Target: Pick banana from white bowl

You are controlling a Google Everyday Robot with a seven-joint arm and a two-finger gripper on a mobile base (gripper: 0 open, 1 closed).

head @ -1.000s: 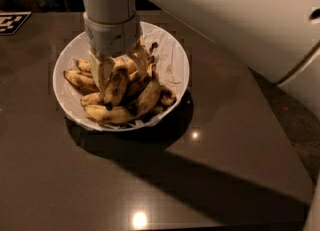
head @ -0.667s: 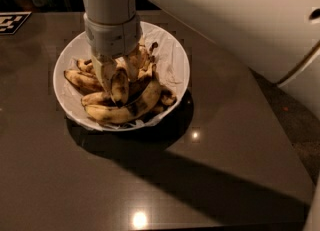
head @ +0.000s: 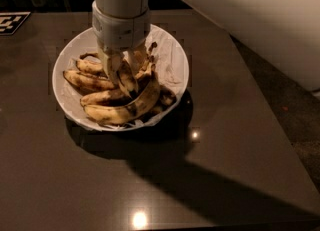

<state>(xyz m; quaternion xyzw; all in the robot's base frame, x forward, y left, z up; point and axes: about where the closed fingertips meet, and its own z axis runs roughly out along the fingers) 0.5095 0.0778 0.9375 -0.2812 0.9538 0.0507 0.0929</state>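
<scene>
The white bowl (head: 172, 57) sits on the dark table and holds a bunch of ripe, brown-spotted bananas (head: 112, 112). My gripper (head: 125, 72) reaches straight down into the middle of the bowl from above. Its fingers (head: 109, 65) are closed around one banana (head: 128, 81) that stands tilted up between them, still joined to the bunch. The white wrist hides the back of the bowl and the upper end of the held banana.
The dark glossy table (head: 210, 175) stretches to the front and right, with its right edge running diagonally. A black-and-white marker tag (head: 11, 22) lies at the far left. The white arm fills the upper right.
The fingers have closed in on the banana between them, and the bunch has barely shifted in the bowl. The bowl has not moved.
</scene>
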